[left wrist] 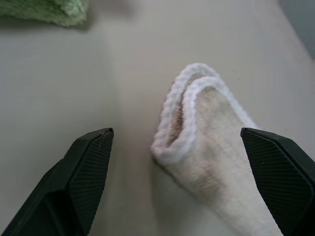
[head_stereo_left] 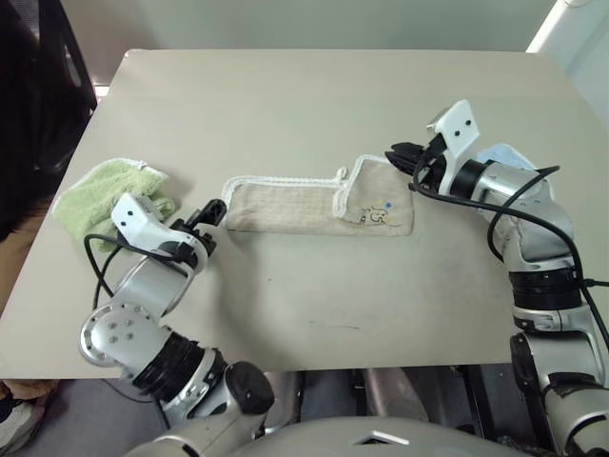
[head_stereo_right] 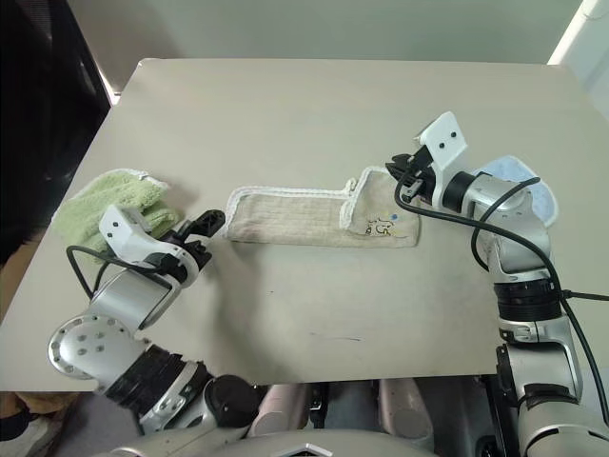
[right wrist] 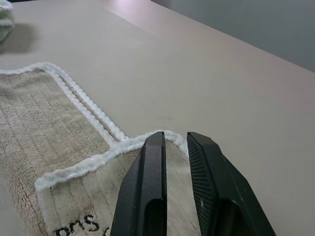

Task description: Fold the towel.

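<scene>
A wide beige table (head_stereo_left: pixel 314 95) carries everything in view. Near its middle lies the towel (head_stereo_left: pixel 285 205), tan terry with white stitched edging, folded into a long narrow band running left to right. Its right end is a broader flap with a small embroidered mark (head_stereo_left: pixel 379 215) showing on top. At the left end the layers curl over into a rounded fold, edging outermost.

On the left side of the table, well apart from the tan cloth, a fluffy light-green towel (head_stereo_left: pixel 100 190) sits bunched. At the right edge, a light-blue towel (head_stereo_right: pixel 519 171) shows behind the right arm.

The left gripper (head_stereo_left: pixel 207 217) sits low just beside the towel's left end, its black fingers (left wrist: pixel 81 172) spread wide, with the curled end between them and untouched.

The right gripper (right wrist: pixel 174 147) hovers at the far right corner of the towel, its two fingers drawn nearly together with a thin gap; the white edging lies right at their tips, but I cannot tell whether any cloth is pinched.
</scene>
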